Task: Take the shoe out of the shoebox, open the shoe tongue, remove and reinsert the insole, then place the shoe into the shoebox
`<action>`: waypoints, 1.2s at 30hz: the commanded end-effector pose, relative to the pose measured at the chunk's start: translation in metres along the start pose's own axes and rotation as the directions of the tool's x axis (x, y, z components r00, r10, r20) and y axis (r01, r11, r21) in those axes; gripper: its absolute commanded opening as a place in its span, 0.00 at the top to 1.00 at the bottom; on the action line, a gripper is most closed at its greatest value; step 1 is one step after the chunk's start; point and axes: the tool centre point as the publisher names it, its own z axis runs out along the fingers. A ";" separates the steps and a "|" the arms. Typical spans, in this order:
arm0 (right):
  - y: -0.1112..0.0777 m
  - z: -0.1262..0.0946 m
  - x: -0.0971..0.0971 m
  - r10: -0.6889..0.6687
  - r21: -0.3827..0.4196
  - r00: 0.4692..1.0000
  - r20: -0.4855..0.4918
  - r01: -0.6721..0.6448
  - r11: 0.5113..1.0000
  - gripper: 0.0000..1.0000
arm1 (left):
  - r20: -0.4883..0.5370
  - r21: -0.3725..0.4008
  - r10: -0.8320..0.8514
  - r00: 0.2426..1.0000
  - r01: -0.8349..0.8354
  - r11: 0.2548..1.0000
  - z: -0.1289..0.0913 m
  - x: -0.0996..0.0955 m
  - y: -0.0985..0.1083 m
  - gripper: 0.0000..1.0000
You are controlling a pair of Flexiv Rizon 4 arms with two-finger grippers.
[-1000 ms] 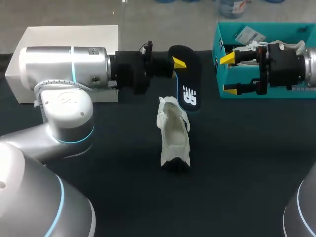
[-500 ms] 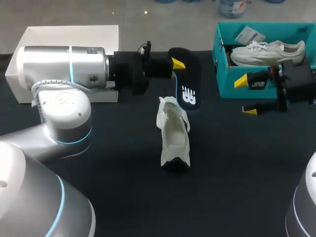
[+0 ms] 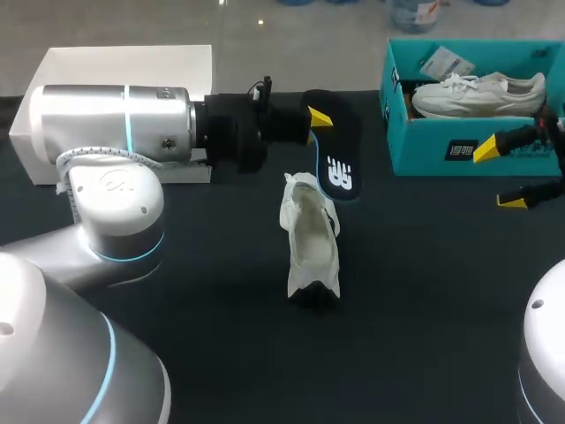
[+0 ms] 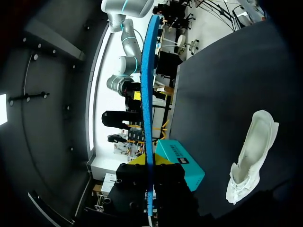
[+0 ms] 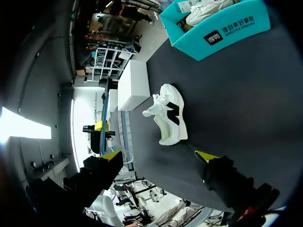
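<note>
Two arms work over our black table. In the head view, our left gripper comes in from the left edge and is clamped on one end of a dark foam insole with a blue rim, holding it in the air near the middle of the far edge. Just nearer than the insole, a white lace-up shoe stands on its sole at the table's middle, touched by neither gripper. A teal cardboard shoebox sits at the far right corner with a second white shoe lying inside it. A white rectangular box sits at the far left corner. Our right gripper is at the right edge, in front of the shoebox, spread wide with nothing in it.

In the left wrist view we see the insole edge-on, a thin blue strip rising from between the fingers of the left gripper, both yellow tips against it. The white shoe lies on the table well to one side, and the shoebox shows just behind the fingers.

In the right wrist view the right gripper stands wide open. The white shoe, with a black patch on its side, sits ahead of it, apart from both fingers. Beyond the shoe are the white box and the shoebox.
</note>
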 end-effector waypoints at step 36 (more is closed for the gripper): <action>-0.009 -0.014 0.000 0.016 -0.038 1.000 0.018 -0.016 0.999 0.00 | -0.137 0.091 -0.195 0.971 0.208 0.974 -0.027 0.039 -0.039 1.00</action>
